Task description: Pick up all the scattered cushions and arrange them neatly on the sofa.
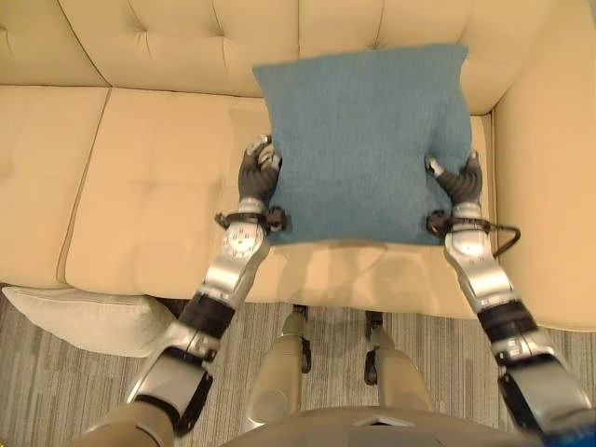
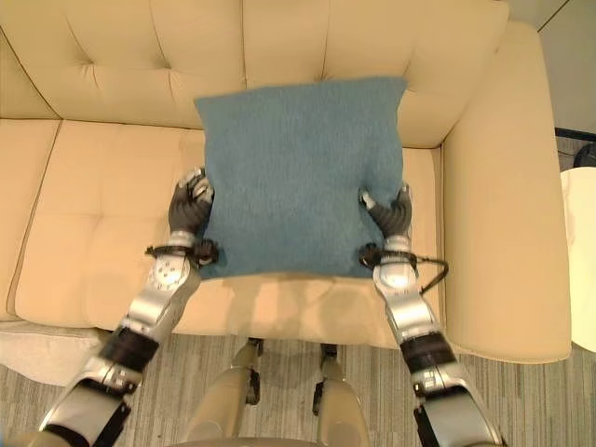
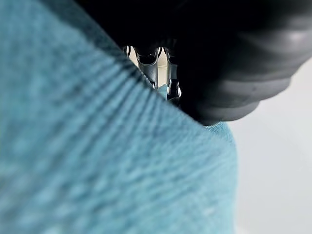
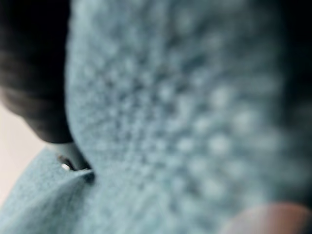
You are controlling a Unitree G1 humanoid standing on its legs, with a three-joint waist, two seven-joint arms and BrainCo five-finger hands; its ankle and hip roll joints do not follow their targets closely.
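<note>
Over sofa (image 1: 158, 196) seat: blue cushion (image 1: 363, 140), my left hand (image 1: 258, 174) and right hand (image 1: 459, 182) fingers curled on opposite edges. Advice: set upright against backrest, release evenly.

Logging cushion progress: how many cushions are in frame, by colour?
Blue cushion, held over the sofa between the left robot hand and right robot hand: 1
Pale cream cushion, on the floor by the sofa's front edge: 1
Total: 2
</note>
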